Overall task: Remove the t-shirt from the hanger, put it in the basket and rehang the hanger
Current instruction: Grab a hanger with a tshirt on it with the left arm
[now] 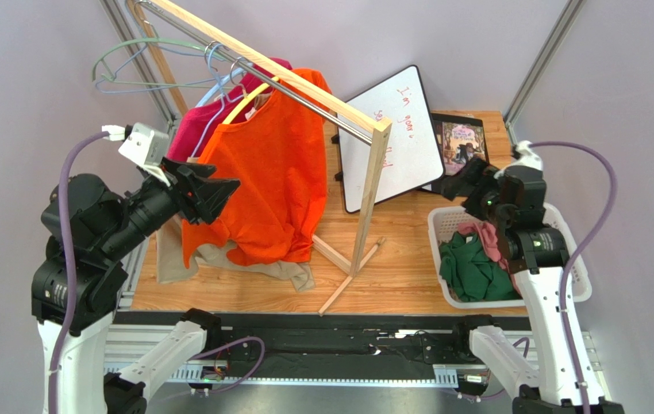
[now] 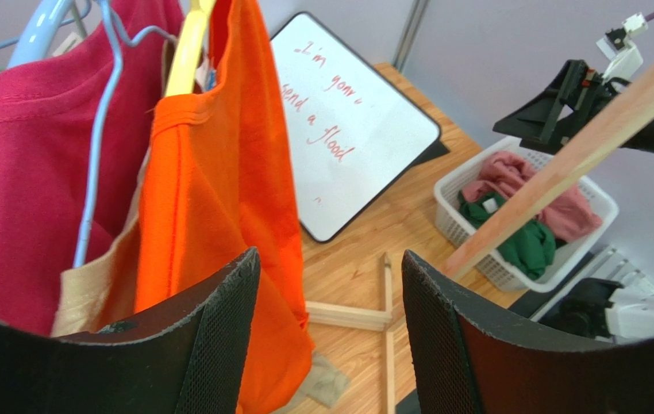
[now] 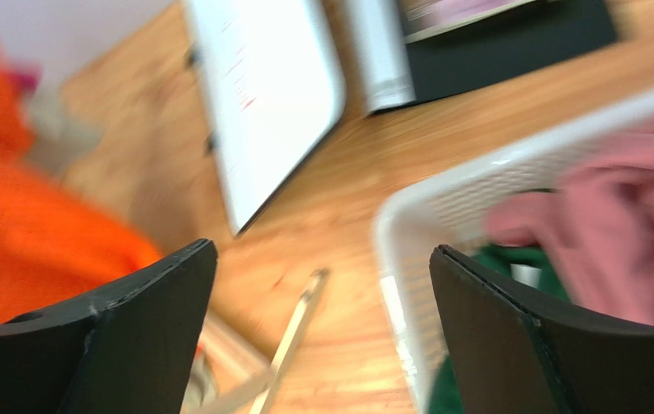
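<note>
An orange t-shirt hangs on a yellow hanger from the wooden rack's rail. In the left wrist view the shirt and the hanger sit just ahead and to the left. My left gripper is open and empty at the shirt's left side, level with its lower half; its jaws stand wide apart. My right gripper is open and empty above the basket's far left corner. Its view is blurred, and the shirt shows there at the far left.
A magenta shirt on a light blue hanger hangs behind the orange one, and a beige garment trails below. A whiteboard leans beside the rack post. A white basket at the right holds green and pink clothes. Empty hangers hang at the far left.
</note>
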Controlling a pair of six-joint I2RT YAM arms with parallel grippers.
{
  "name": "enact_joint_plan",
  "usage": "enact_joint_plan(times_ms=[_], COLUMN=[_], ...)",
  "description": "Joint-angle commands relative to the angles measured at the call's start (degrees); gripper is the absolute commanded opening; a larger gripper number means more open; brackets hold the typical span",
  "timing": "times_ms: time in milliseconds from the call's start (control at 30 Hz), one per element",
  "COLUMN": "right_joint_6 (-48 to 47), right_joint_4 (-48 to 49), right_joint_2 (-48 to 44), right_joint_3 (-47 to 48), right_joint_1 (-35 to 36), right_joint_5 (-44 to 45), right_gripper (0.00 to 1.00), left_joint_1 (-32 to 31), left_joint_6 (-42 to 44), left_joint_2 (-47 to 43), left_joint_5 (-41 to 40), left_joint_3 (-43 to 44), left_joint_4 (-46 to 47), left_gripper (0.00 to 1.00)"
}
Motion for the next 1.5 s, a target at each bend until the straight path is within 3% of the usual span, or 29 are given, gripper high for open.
enact_joint_plan(times_ms=[0, 167, 467, 667, 833, 1033, 1267, 1400, 1467], right_joint_6=[-4.6, -5.7, -8.0, -9.0, -9.3, -9.5, -9.4, -9.3, -9.3], right_joint_4=[7.0, 9.2, 10.5, 10.1, 10.4, 10.5, 10.5, 10.4, 10.3], right_joint_2=[2.1, 6.1, 6.2, 5.4, 5.7, 6.5, 6.4, 6.5, 6.4], right_joint_3=[1.5, 1.6, 0.9, 0.4, -0.2, -0.4, -0.7, -0.8, -0.8], right_joint_1=[8.3, 12.3, 13.5, 13.5, 13.5, 13.5, 13.5, 13.5, 13.5], right_joint_5=[-12.4, -18.1, -20.7, -20.5, -21.4, -21.1, -20.5, -20.2, -20.1], right_gripper=[0.99, 0.98, 0.98, 0.98, 0.98, 0.98, 0.98, 0.98, 0.98], left_joint_1=[-0.2, -0.2, 0.1, 0.7, 0.8, 0.9, 0.9, 0.9, 1.1], left_joint_6=[4.5, 7.8, 8.4, 7.7, 7.3, 6.1, 5.7, 5.9, 5.6], left_joint_2=[3.4, 8.7, 20.2, 26.0, 27.8, 27.2, 26.9, 26.7, 26.9], left_joint_5=[-5.7, -11.9, -9.3, -8.1, -7.6, -4.7, -4.0, -4.5, -4.4], left_joint_3=[6.1, 12.7, 21.9, 25.6, 24.6, 21.4, 20.8, 21.9, 23.1], left_joint_4=[-1.8, -4.0, -3.9, -3.9, -3.0, -0.7, -0.5, -0.8, -1.2], left_gripper=[0.67, 0.68, 0.69, 0.57, 0.55, 0.43, 0.16, 0.12, 0.06])
